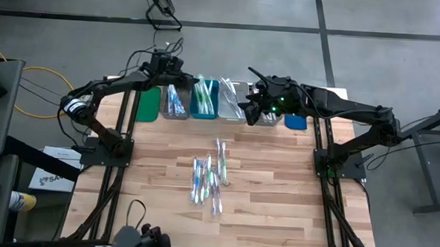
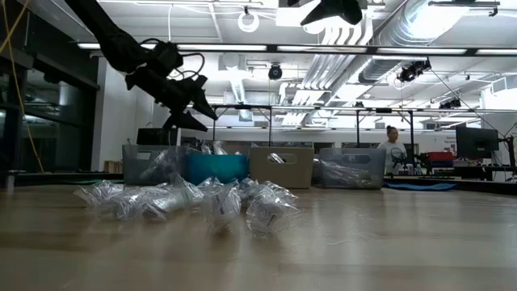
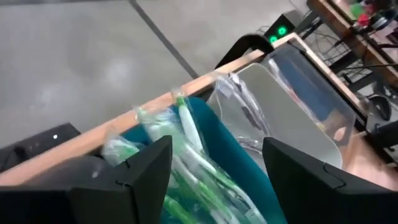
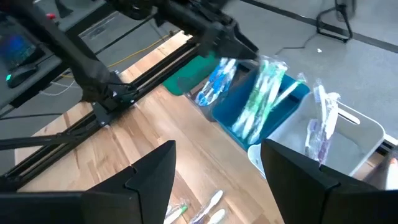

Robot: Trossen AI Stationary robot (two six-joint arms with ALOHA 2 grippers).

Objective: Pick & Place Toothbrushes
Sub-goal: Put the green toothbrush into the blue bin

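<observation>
Wrapped toothbrushes (image 1: 210, 177) lie in a loose pile on the middle of the wooden table, and they show in the low view as a heap of toothbrushes (image 2: 190, 198). More stand in the bins at the far edge: blue ones in the grey bin (image 1: 176, 101), green ones in the teal bin (image 3: 205, 168), pink-purple ones in the light grey bin (image 4: 329, 134). My left gripper (image 3: 217, 149) hangs open above the grey and teal bins (image 1: 179, 75), with nothing between its fingers. My right gripper (image 1: 250, 104) hovers open over the light grey bin, high above the table.
A flat green mat lies at the left end of the row and a blue one (image 1: 295, 121) at the right end. Black frame rails (image 1: 123, 134) run along both sides of the table. A person (image 2: 393, 149) stands far behind the table.
</observation>
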